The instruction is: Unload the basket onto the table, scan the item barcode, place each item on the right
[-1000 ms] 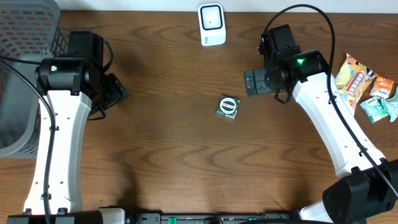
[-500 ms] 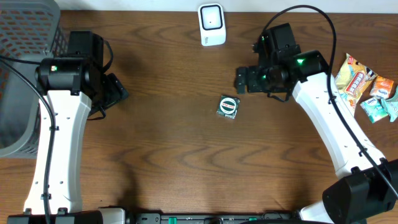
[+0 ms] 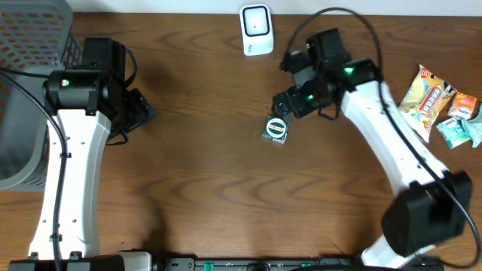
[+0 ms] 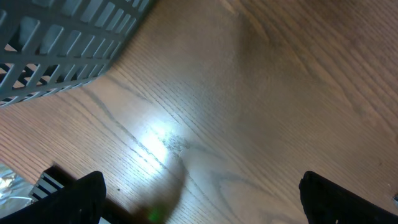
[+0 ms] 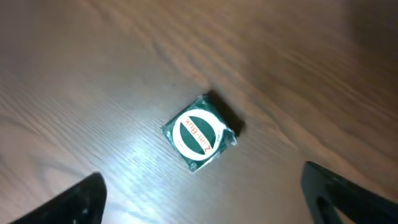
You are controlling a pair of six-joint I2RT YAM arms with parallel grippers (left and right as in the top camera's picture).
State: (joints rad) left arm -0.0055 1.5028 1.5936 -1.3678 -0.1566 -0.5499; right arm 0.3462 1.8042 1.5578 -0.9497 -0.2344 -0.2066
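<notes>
right gripper spread; you are hovering it just above the green packet | packet is lying flat mid-table, edges diagonal to your jaws | scanner is standing beyond | left gripper is hanging spread, well apart

A grey slatted basket sits at ten o'clock on the wooden counter. At three o'clock lies a loose heap of snack packets, perhaps four, orange and teal.

Green packet with white oval, grey lattice basket
</notes>
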